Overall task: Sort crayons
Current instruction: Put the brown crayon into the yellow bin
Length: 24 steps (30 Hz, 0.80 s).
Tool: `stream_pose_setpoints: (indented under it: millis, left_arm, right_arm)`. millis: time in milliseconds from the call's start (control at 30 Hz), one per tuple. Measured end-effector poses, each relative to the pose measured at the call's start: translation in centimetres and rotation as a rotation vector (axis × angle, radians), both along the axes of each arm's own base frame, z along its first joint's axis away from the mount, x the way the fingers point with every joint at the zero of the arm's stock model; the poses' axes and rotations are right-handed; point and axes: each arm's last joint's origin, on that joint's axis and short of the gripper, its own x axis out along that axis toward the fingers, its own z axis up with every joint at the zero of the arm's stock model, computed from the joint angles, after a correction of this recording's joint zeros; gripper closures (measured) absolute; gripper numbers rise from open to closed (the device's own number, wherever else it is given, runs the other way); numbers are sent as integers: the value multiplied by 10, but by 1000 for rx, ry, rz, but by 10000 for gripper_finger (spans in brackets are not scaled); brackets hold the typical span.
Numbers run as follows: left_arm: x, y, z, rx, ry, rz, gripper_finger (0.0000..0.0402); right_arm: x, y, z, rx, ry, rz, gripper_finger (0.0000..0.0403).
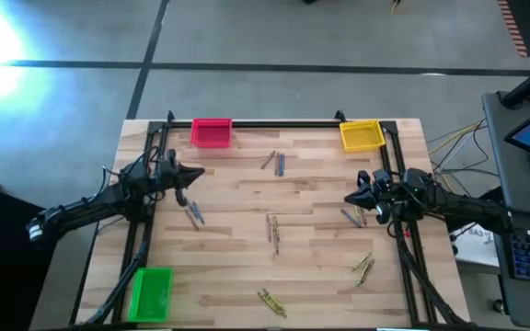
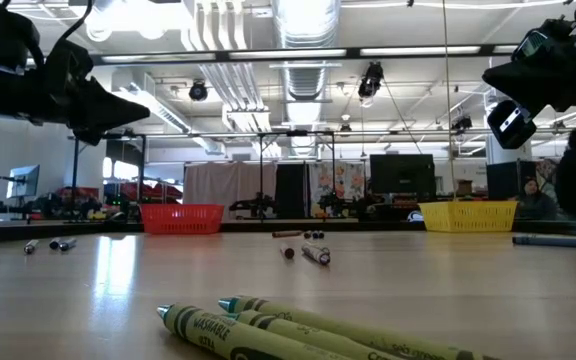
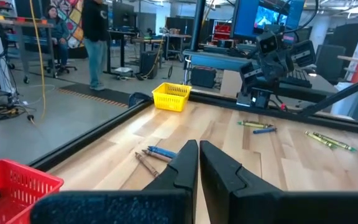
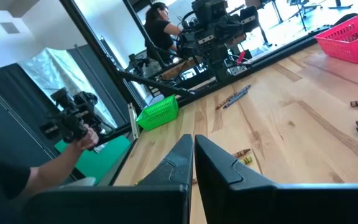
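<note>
- The wooden table (image 1: 320, 276) carries everything, with a black frame along its edges.
- Left gripper (image 1: 197, 172) hovers at the table's left side, jaws pressed together, holding nothing.
- Right gripper (image 1: 348, 199) hovers at the right side, jaws likewise closed and empty.
- The green bin (image 1: 151, 293) sits at the near left corner, the pink bin (image 1: 212, 132) far left, the yellow bin (image 1: 362, 135) far right.
- The crayons (image 1: 272, 232) lie scattered on the wood in small clusters, all outside the bins.
- Three olive-yellow crayons (image 2: 298, 330) lie side by side at the near edge.
</note>
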Motion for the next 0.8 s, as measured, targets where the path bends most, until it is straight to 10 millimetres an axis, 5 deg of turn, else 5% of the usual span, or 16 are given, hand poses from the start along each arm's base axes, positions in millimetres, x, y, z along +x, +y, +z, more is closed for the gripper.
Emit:
stream_pose_setpoints:
  millis: [800]
  left_arm:
    - [4,6,-17,-197,78,145,395]
  right_arm:
    - [0,0,0,0,0,0,394]
